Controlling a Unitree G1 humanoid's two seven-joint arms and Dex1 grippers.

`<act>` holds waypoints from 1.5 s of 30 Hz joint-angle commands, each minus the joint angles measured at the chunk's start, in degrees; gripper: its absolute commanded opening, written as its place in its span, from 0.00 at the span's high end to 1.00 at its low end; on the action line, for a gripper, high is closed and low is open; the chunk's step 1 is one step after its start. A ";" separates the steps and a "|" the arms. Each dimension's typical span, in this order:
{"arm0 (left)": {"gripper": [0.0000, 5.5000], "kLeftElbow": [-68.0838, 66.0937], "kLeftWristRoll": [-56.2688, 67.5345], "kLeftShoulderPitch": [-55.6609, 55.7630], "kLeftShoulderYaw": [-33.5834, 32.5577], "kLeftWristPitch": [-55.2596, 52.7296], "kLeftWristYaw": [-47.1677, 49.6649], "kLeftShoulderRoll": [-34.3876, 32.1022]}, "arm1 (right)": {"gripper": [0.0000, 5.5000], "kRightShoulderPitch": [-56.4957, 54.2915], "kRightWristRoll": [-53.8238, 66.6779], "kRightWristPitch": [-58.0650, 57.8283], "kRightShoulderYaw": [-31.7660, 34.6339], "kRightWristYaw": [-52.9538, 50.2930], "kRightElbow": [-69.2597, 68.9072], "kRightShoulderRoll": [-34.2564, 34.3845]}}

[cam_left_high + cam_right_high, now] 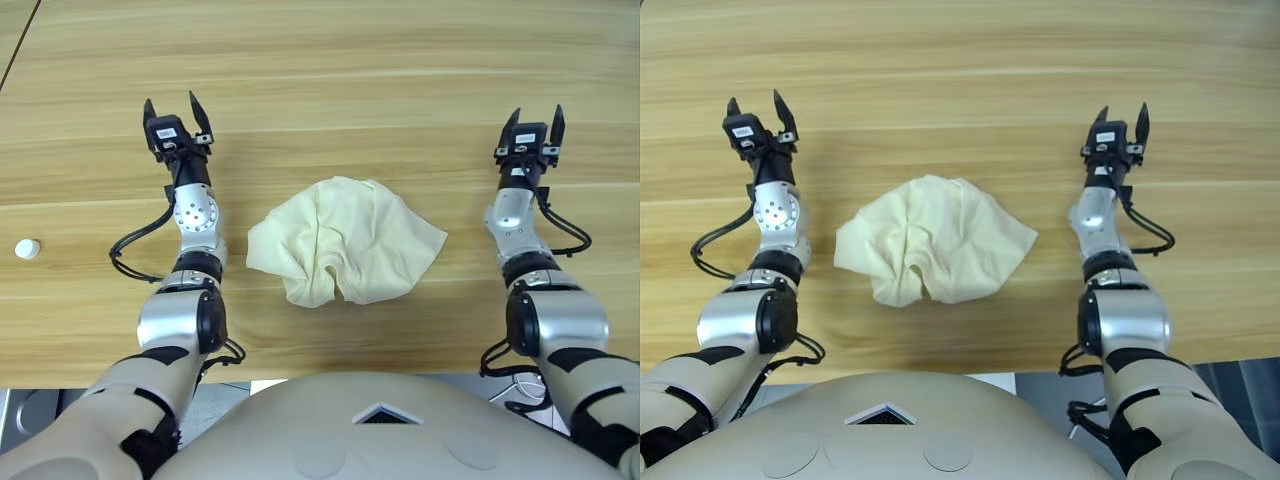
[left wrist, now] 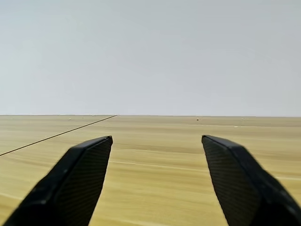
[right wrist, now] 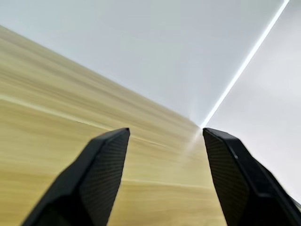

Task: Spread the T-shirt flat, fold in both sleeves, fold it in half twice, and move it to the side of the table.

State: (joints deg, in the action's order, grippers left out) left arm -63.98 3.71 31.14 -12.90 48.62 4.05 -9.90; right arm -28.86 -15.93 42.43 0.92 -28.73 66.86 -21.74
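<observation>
Between grippers, crumpled T-shirt (image 1: 345, 242) (mid-table)

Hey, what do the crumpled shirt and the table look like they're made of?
T-shirt: soft cloth, probably cotton knit, matte pale yellow; it slumps in loose creases.
Table: wood or wood-look laminate, smooth satin finish; long grain streaks run across it.

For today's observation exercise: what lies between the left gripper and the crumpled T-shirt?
Bare table separates left gripper from T-shirt, shown in the left eye view.
</observation>
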 commanded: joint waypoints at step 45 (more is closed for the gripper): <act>0.36 56.21 -30.15 -38.51 19.50 -9.98 -38.14 -38.81 | 0.47 38.29 -3.28 -3.19 3.55 32.05 -59.41 -13.94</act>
State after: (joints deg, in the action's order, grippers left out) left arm -5.27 -24.54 -8.22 7.12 39.55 -33.96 -45.96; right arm 10.30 -19.15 40.01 4.01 3.52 7.53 -36.33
